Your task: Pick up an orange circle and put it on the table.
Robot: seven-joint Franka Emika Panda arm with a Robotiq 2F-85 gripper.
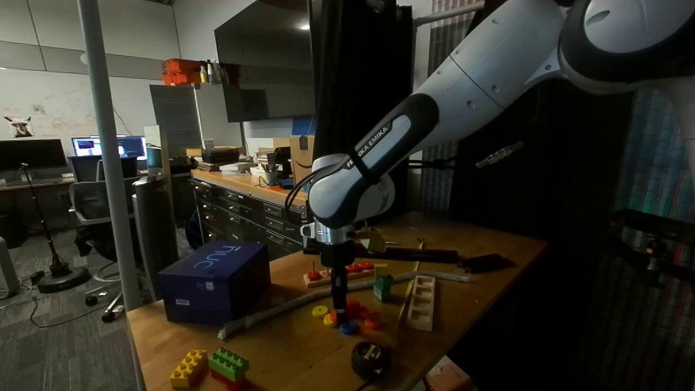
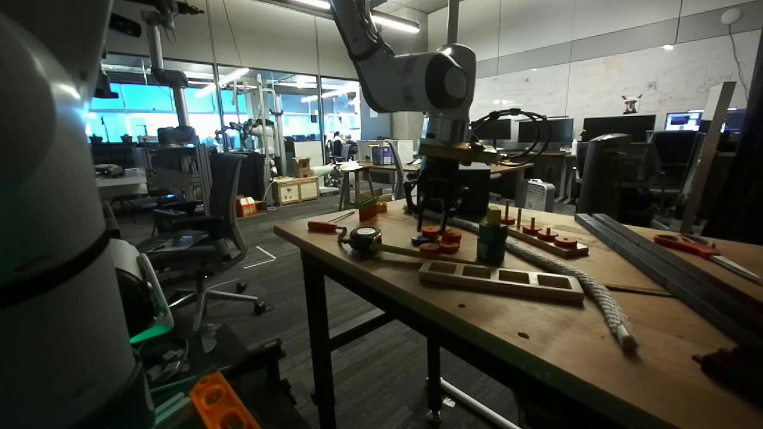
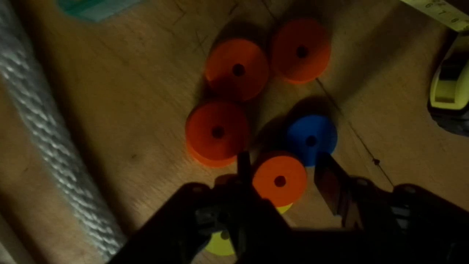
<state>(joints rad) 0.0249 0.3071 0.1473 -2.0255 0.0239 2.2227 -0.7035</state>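
Fingers (image 3: 329,185): spread, tips pointing down over the counter (image 1: 288,358), with an orange disc (image 3: 280,192) sitting right between them. One tip is super close to its edge, can't tell if it actually touches; the other side shows an obvious gap.
Orange disc: stacked on a yellow disc (image 3: 284,209) that peeks out underneath, so it's basically one layer up from the counter.
Blue disc (image 3: 309,126): just beside that little stack, can't tell if they touch.
Red-orange discs (image 3: 238,86): three of them, bunched up nearby.
Second yellow disc (image 3: 219,247): partly hidden behind the fingers in the wrist view; lies flat on the counter in an exterior view.
Rope (image 3: 47,128): whitish, runs between the disc pile and a peg board (image 2: 576,252) with red discs on it.
Green blocks (image 2: 491,241): near the discs, yellow block (image 2: 493,214) on top.
Wooden tray (image 2: 501,287): four compartments, lying near the counter's edge.
Tape measure (image 1: 371,358): also near an edge, tape pulled way out.
Blue box (image 1: 201,298): near one end of the rope.
Toy bricks (image 1: 189,369): yellow one just beside a green-on-red pair.
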